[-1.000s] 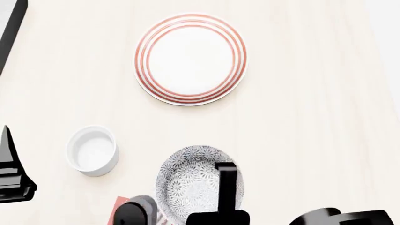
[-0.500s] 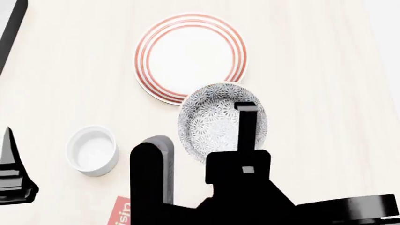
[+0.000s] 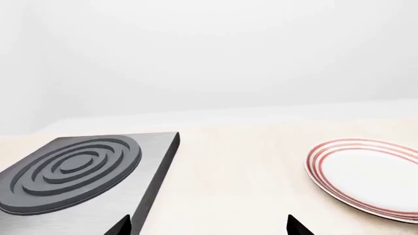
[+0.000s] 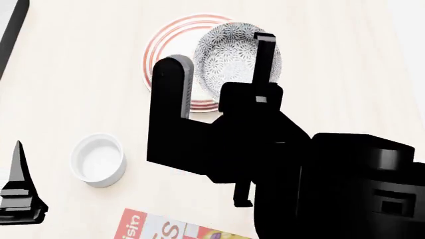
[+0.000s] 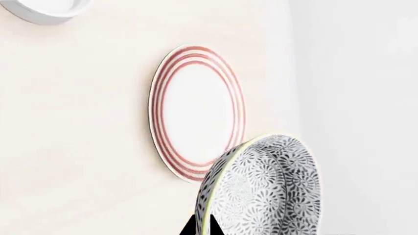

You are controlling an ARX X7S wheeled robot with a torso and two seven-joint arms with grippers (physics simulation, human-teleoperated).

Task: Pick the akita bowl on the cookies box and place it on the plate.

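Observation:
The speckled akita bowl (image 4: 229, 50) hangs tilted above the far right part of the red-ringed plate (image 4: 159, 50). My right gripper (image 4: 219, 67) is shut on it. In the right wrist view the two black fingertips of that gripper (image 5: 203, 227) pinch the rim of the bowl (image 5: 274, 191), with the plate (image 5: 196, 112) beyond it. Only a corner of the cookies box (image 4: 166, 229) shows at the near edge, with nothing on that corner. My left gripper (image 4: 20, 199) stays low at the left, open and empty (image 3: 209, 227). The plate (image 3: 365, 176) lies to its side.
A small plain white cup (image 4: 98, 159) stands on the table left of my right arm and also shows in the right wrist view (image 5: 49, 7). A grey stove plate with dark rings (image 3: 72, 169) lies at the table's far left edge (image 4: 10, 35).
My right gripper has carried the bowl away from me, from over the cookies box to above the plate. The box corner now shows bare. The left arm has barely moved.

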